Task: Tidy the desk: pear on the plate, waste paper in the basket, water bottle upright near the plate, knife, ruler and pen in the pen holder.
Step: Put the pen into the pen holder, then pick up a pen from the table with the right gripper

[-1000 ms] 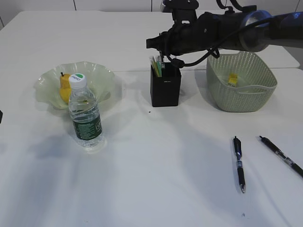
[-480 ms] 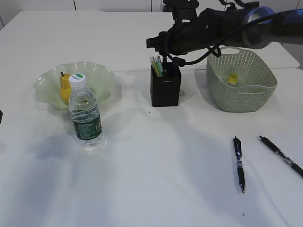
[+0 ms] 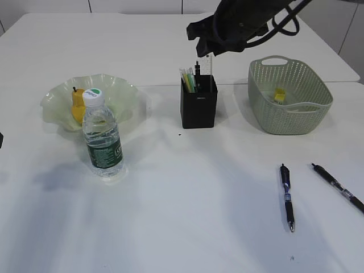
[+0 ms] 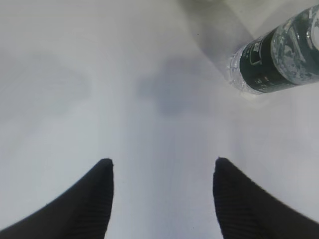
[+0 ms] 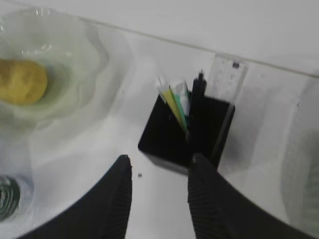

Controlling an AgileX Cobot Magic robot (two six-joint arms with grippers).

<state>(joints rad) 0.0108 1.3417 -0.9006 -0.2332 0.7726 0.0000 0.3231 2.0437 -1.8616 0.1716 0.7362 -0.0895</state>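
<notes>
The yellow pear (image 3: 77,106) lies on the ruffled green plate (image 3: 116,86). In front of it the water bottle (image 3: 103,139) stands upright. The black pen holder (image 3: 198,108) holds a green-yellow knife (image 5: 174,102), a black pen (image 5: 199,85) and the clear ruler (image 5: 227,78). Waste paper (image 3: 280,95) lies in the basket (image 3: 296,116). Two more pens (image 3: 288,196) (image 3: 336,186) lie on the desk at the front right. My right gripper (image 5: 160,159) hangs open and empty above the holder. My left gripper (image 4: 163,161) is open over bare desk, left of the bottle (image 4: 279,55).
The right arm (image 3: 236,23) reaches in from the top right, above the holder and basket. The white desk (image 3: 187,216) has a seam line running behind the plate and holder.
My right gripper opened above the pen holder and lifted up and toward the front. The ruler and black pen now show standing in the holder. The left gripper has not moved.
</notes>
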